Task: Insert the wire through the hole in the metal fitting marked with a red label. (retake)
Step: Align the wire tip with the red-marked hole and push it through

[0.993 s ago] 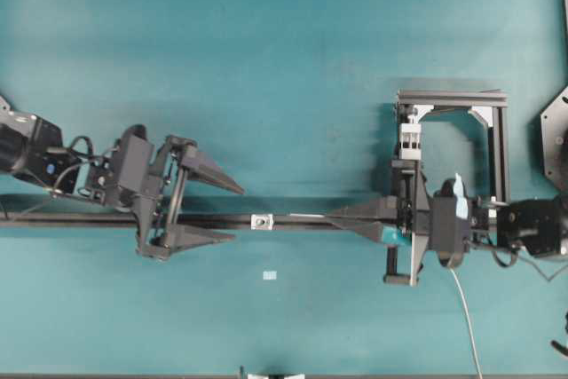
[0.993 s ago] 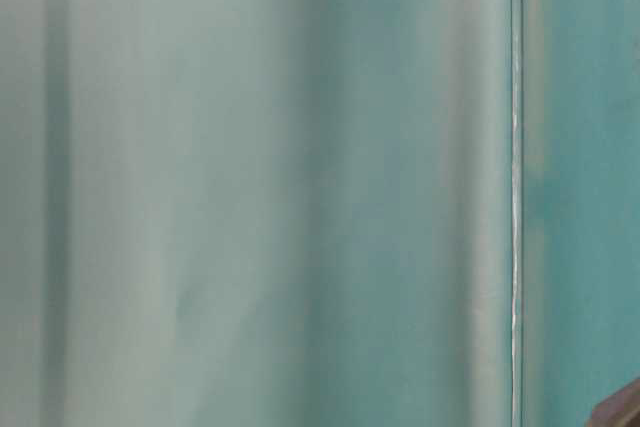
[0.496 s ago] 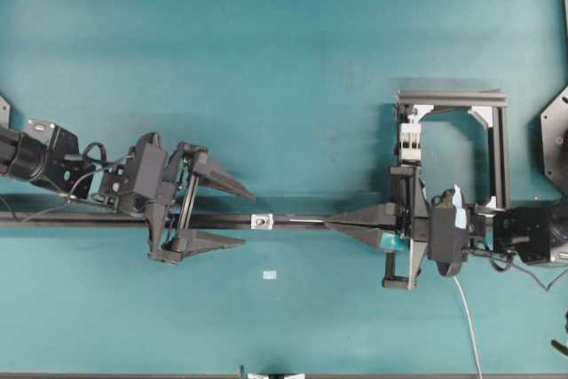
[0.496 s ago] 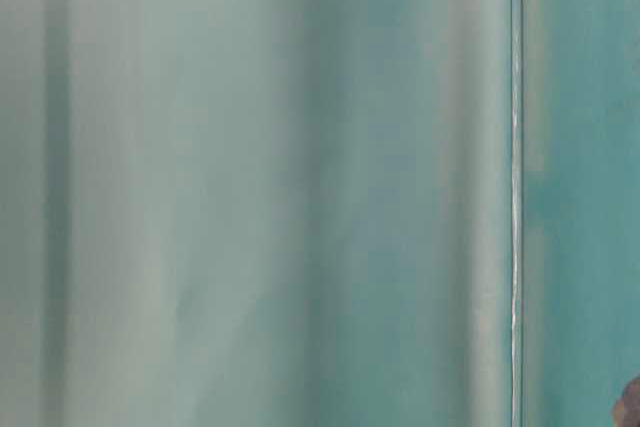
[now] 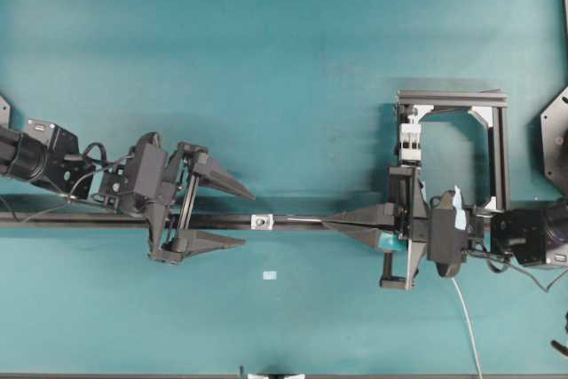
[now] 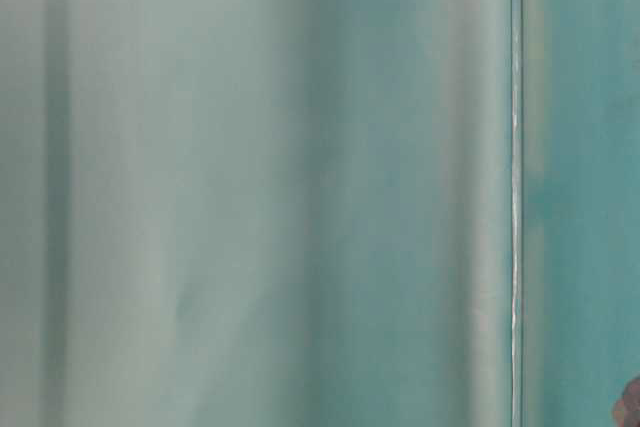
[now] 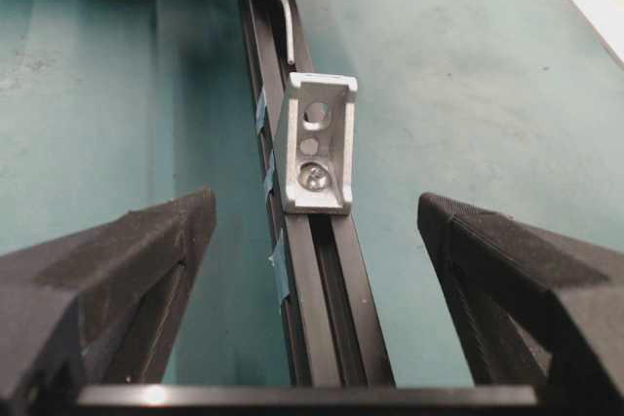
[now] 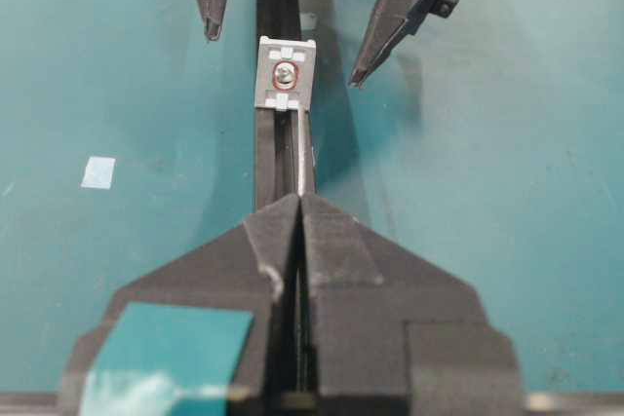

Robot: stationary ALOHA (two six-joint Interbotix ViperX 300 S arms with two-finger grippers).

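Across the middle of the overhead view runs the black rail (image 5: 293, 220), and right on it, a little left of centre, sits the metal fitting (image 5: 262, 221), small and silvery. To its left, the left gripper (image 5: 232, 216) stands wide open, one finger above the rail and one below, with nothing between them. From the right side of the frame the right gripper (image 5: 327, 222) reaches in along the rail, its jaws pressed tight together and pinching the wire (image 5: 302, 218), which pokes out leftward toward the fitting.

Over to the right wrist view: the closed fingers fill the lower frame, the wire (image 8: 304, 158) runs straight up from their tips along the rail, and its far end sits just beneath the fitting (image 8: 285, 73) (whether it touches the metal, I cannot tell). A red ring marks the fitting's face around the hole (image 8: 284, 74). A pale-blue tape scrap (image 8: 97, 171) lies on the teal table (image 8: 487, 143) at left, well apart from the rail.

Left wrist view now: the fitting (image 7: 317, 143) stands upright in upper centre, an angle bracket bolted to the rail, with the open fingers (image 7: 117, 270) flanking the lower corners. Behind it the wire (image 7: 287, 26) comes down from the top of the frame, stopping short of the bracket.

At upper right in the overhead view, a black frame (image 5: 493, 144) carries a white clamp block (image 5: 410, 140).
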